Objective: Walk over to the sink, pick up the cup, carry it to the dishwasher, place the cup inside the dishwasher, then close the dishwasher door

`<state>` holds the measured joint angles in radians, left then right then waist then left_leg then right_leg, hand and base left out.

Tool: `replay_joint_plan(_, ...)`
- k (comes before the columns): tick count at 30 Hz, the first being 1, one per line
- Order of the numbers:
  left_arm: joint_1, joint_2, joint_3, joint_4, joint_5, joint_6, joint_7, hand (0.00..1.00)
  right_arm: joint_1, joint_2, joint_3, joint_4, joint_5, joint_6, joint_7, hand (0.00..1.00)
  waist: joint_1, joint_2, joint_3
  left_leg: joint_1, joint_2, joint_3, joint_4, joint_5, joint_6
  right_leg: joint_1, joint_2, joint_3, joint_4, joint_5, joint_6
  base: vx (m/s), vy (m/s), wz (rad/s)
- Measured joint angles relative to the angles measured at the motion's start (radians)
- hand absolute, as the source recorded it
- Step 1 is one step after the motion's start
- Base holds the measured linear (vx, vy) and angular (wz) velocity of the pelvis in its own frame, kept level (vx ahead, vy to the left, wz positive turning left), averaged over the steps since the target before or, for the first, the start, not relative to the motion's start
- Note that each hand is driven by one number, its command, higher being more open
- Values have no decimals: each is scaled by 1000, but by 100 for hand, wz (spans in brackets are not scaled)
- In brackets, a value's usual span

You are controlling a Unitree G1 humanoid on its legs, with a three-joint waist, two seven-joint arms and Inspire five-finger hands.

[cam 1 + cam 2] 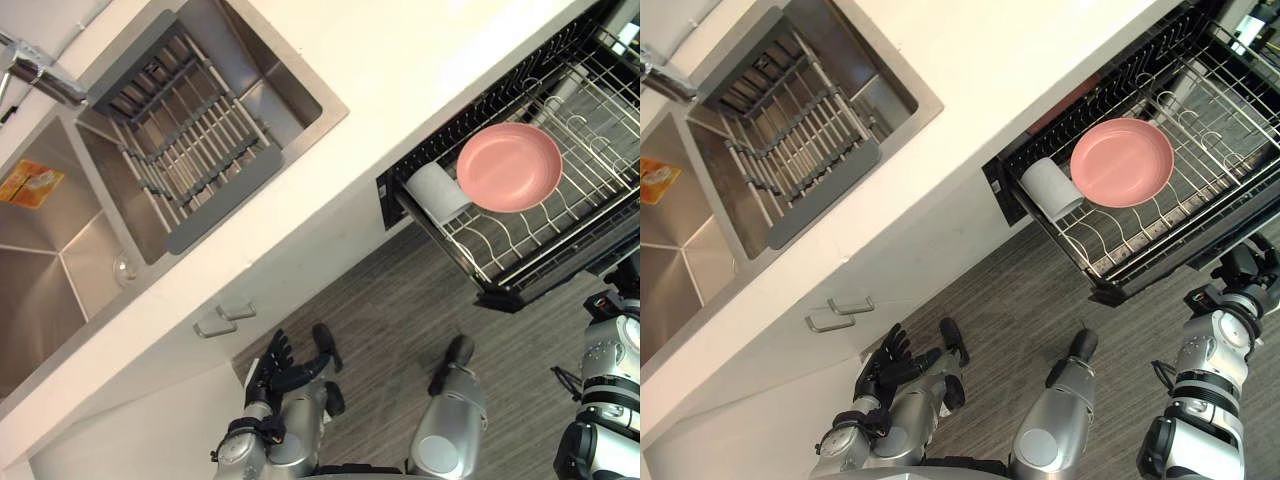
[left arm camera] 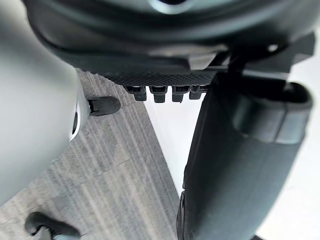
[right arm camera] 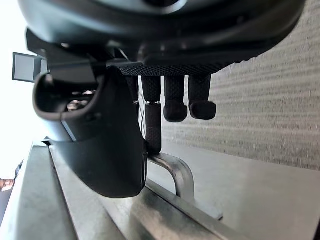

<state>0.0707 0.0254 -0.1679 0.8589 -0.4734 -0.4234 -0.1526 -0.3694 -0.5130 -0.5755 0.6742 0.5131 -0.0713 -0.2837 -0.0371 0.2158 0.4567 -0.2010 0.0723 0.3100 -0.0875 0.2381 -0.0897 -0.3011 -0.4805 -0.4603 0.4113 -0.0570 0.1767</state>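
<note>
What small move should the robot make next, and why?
Probably push the door shut with the right hand: the cup already lies in the rack, and that hand is at the door's handle. The left hand hangs idle.

Left arm low at the side, right arm reaching forward
The left arm [image 1: 292, 440] ends in the left hand [image 1: 288, 368], fingers spread and loosely bent; the right arm [image 1: 1206, 368] carries the right hand [image 3: 165, 45], fingers pointing down, slightly bent, thumb alongside
</note>
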Motion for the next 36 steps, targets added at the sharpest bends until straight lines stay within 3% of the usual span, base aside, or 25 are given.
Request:
replay_joint_plan(7,1,-17,-17,8,0,-14,-7,100,-52,-14,177,-13,-47,37,-39,0,12,29,-5,29,-53,-127,0,7,7,98,-89,-108,98,-70,21,-54,-1,54)
replay_joint_plan(13,23,-40,-18,8,-4,-37,-53,100,-293,-73,384,185,-114,111,-36,0,58,83,-26,28,-73,-224,0,30,5,167,-129,-211,164,-123,27,-27,-48,45)
replay_joint_plan(14,36,-42,-19,8,-7,-38,-64,100,-332,-71,404,237,-126,132,-37,100,68,89,-31,29,-73,-238,0,40,12,182,-131,-229,170,-131,29,17,-73,30)
replay_joint_plan(20,62,-44,-16,9,-17,-57,-91,100,-363,-81,448,346,-163,158,-21,100,78,92,-33,37,-67,-278,1,50,9,237,-128,-287,168,-137,29,30,-89,20)
replay_joint_plan(25,63,-44,-14,14,-19,-64,-95,100,-363,-65,455,376,-163,157,-21,100,87,94,-35,51,-37,-290,0,45,-2,266,-93,-305,153,-140,22,-14,-65,1)
replay_joint_plan(28,62,-46,-12,30,-20,-64,-103,100,-280,-38,413,354,-162,90,-8,100,97,100,-51,62,-21,-300,0,43,-5,295,-66,-330,129,-140,21,26,-73,9)
replay_joint_plan(31,62,-48,16,67,-55,-48,-143,100,-105,35,344,330,-109,-30,106,100,107,83,-88,63,-17,-325,1,44,-4,334,-47,-367,99,-137,26,144,-96,24)
replay_joint_plan(33,71,-47,93,97,-83,-23,-205,100,27,128,272,378,-99,-130,194,100,112,57,-113,63,-13,-342,1,39,-10,371,-23,-400,58,-130,35,173,-86,24)
replay_joint_plan(34,76,-46,119,101,-87,-15,-218,100,52,148,258,399,-95,-143,208,100,115,46,-116,62,-10,-344,2,35,-14,377,-15,-406,47,-128,35,173,-80,15)
replay_joint_plan(36,83,-25,188,138,-98,21,-266,100,126,194,201,471,-66,-165,216,100,135,1,-124,52,-1,-352,10,21,-20,394,14,-424,1,-112,37,162,-66,7)
